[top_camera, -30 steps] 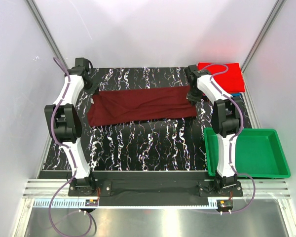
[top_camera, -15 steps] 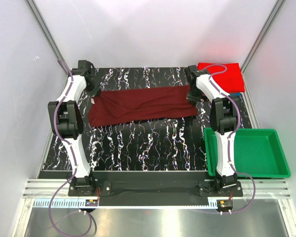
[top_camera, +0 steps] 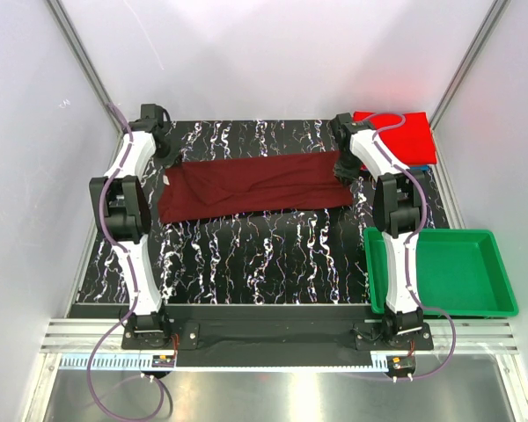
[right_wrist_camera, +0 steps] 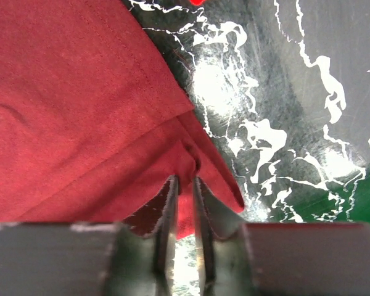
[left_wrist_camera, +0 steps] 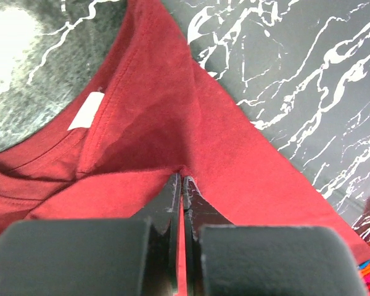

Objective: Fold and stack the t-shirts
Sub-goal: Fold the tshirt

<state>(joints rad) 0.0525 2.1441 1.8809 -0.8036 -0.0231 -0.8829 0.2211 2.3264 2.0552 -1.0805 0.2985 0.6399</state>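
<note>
Stretching left to right across the upper middle of the black marbled table [top_camera: 273, 255], the maroon t-shirt [top_camera: 255, 186] lies folded into a long band, with the collar end at left and the hem end at right. A green tray [top_camera: 431, 233] sits at lower right, and a folded red t-shirt [top_camera: 409, 132] lies at upper right. The left gripper [left_wrist_camera: 180, 185] pinches cloth beside the collar, jaws closed. The right gripper [right_wrist_camera: 185, 185] straddles the hem corner, jaws slightly parted.

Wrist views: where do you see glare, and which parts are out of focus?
Left wrist view: white glare on the table at top left; left gripper blurred, maroon shirt sharp. Right wrist view: glare patches on the table beside the shirt's corner; right gripper blurred.
</note>
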